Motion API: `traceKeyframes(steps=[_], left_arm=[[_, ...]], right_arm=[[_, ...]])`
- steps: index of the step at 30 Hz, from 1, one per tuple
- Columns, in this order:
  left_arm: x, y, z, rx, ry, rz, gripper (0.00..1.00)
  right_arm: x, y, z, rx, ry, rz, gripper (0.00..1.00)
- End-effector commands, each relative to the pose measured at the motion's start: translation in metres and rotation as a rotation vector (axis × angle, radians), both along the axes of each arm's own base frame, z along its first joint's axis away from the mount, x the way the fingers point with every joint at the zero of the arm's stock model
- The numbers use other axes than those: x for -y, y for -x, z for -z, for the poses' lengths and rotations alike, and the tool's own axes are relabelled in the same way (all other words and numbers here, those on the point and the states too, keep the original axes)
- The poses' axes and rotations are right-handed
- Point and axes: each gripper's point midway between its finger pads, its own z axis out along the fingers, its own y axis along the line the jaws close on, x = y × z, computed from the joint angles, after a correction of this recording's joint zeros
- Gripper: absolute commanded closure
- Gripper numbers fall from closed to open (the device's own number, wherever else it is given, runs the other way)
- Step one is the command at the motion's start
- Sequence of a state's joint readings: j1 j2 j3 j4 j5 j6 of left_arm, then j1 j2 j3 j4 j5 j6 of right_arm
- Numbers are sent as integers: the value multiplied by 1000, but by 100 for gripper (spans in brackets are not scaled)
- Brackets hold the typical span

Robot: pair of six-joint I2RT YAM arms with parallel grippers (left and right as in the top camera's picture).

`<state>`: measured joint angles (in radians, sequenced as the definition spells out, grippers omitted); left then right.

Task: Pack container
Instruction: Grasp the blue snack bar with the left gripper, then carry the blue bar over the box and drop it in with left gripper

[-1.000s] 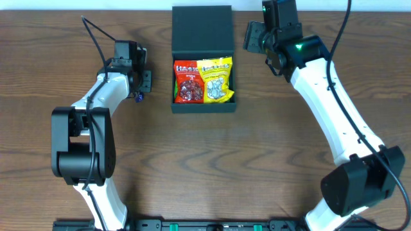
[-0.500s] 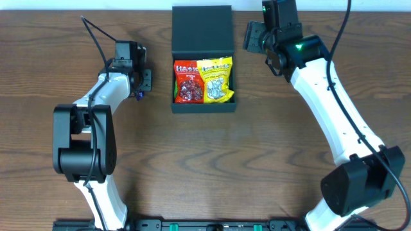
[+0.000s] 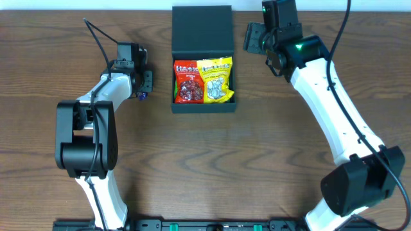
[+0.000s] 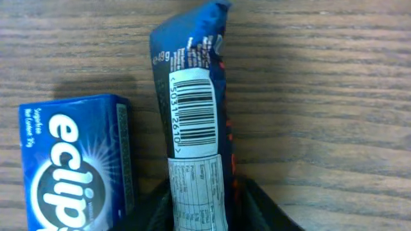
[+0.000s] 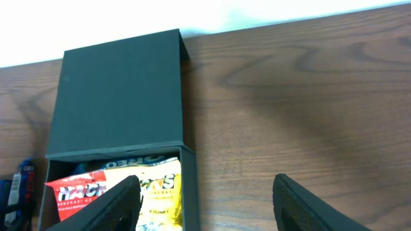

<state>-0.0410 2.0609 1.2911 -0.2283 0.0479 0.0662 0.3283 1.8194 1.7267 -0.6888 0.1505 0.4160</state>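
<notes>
The dark container (image 3: 204, 106) stands at the table's back middle, its lid (image 3: 202, 29) hinged open and lying flat behind it. Inside are a red packet (image 3: 187, 82) and a yellow packet (image 3: 217, 80). The right wrist view also shows the container (image 5: 189, 186) and the edge of a blue Oreo packet (image 5: 122, 163) under them. My left gripper (image 3: 142, 83) is left of the container; in the left wrist view its fingers (image 4: 199, 215) are shut on a blue snack bar (image 4: 192, 109) lying on the table. My right gripper (image 3: 252, 38) is open and empty beside the lid, above the table (image 5: 212, 205).
A blue Eclipse mint box (image 4: 70, 167) lies right beside the snack bar, on its left in the left wrist view. Bare brown wood (image 3: 212, 167) fills the front of the table. The table's back edge runs just behind the lid.
The left arm's elbow has shifted slightly to the right, and the blue bar under the gripper has moved a touch with it. The right arm has not moved.
</notes>
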Motion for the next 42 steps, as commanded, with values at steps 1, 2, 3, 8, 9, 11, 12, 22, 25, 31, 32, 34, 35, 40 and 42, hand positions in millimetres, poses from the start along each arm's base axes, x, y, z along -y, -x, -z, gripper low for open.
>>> traceKeyframes(steps=[1, 2, 3, 8, 9, 11, 12, 22, 25, 31, 32, 34, 35, 40, 42], left_arm=[[-3, 2, 9, -21, -6, -9, 77], [-3, 2, 9, -21, -6, -9, 80], [-3, 2, 9, -21, -6, -9, 83], [-3, 4, 8, -29, -6, -9, 94], [-3, 5, 6, -29, -6, -9, 94], [-3, 5, -2, -19, -5, -9, 94], [-3, 4, -8, -10, -5, -9, 94], [13, -5, -121, 214, 89, -29, 94], [27, 1, -139, 238, 118, -12, 94], [83, 16, -139, 199, 200, 74, 94], [92, 17, -139, 198, 197, 91, 94], [106, 21, -138, 200, 177, 116, 94], [111, 22, -137, 198, 166, 124, 94], [138, 30, -120, 154, 177, 146, 94], [144, 32, -109, 128, 180, 145, 94]], right_arm=[[4, -2, -1, 1, 9, -1, 34], [4, -2, -1, 1, 9, -1, 34], [4, -2, -1, 2, 10, 0, 34], [14, -4, -1, 4, 17, 24, 34], [18, -5, -1, 3, 17, 32, 34], [26, -7, -1, 3, 17, 47, 34], [29, -8, -1, 2, 16, 54, 34], [53, -13, -1, 2, 14, 100, 34], [57, -13, -1, 2, 13, 108, 33], [60, -14, -1, 2, 14, 114, 32], [60, -14, -1, 2, 14, 114, 32], [60, -14, -1, 2, 14, 114, 31], [60, -14, -1, 2, 14, 114, 31], [60, -14, -1, 1, 14, 113, 30], [60, -13, -1, 0, 14, 113, 30]])
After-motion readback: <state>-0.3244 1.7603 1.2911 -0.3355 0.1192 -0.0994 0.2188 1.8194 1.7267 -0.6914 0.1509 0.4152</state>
